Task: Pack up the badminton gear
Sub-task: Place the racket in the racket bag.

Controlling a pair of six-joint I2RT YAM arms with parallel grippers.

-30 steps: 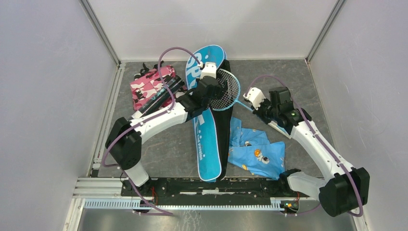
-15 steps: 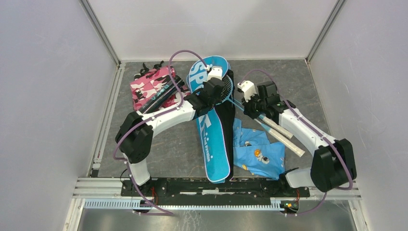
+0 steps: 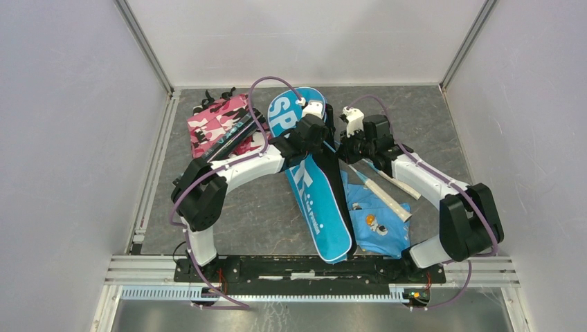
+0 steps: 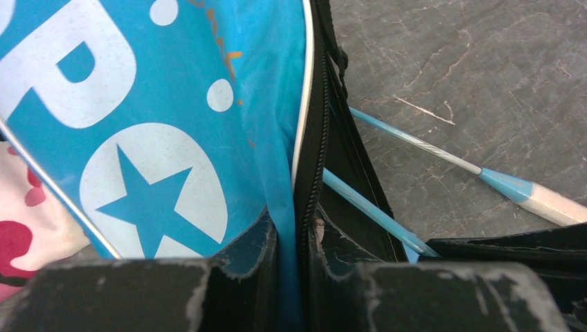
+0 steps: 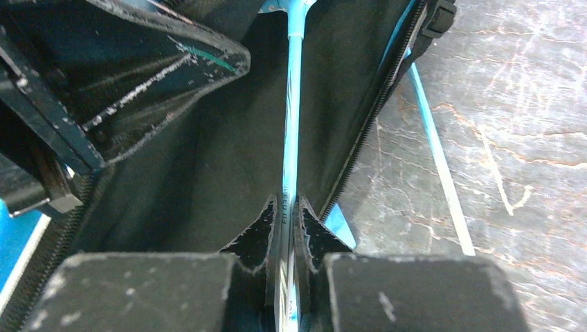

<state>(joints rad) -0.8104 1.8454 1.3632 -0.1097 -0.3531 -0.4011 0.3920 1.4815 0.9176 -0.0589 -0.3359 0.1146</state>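
At the counter's [image 3: 235, 214] far left, beside the side rail, the black tube [image 3: 233, 137] lay across the pink bag [image 3: 211, 124]. At centre, the left hand [image 4: 292, 232] was clamped on the blue edge of the cover [image 3: 318, 207], which ran diagonally to the near edge. Just right of it, the right hand [image 5: 287, 211] pinched the shaft of a racquet [image 5: 293, 104], whose head was hidden inside the cover's black lining. A second racquet [image 4: 509, 185] lay alongside, its head likewise concealed. One white handle overlay the cloth [image 3: 381, 232]. Bare counter lay open at far right.
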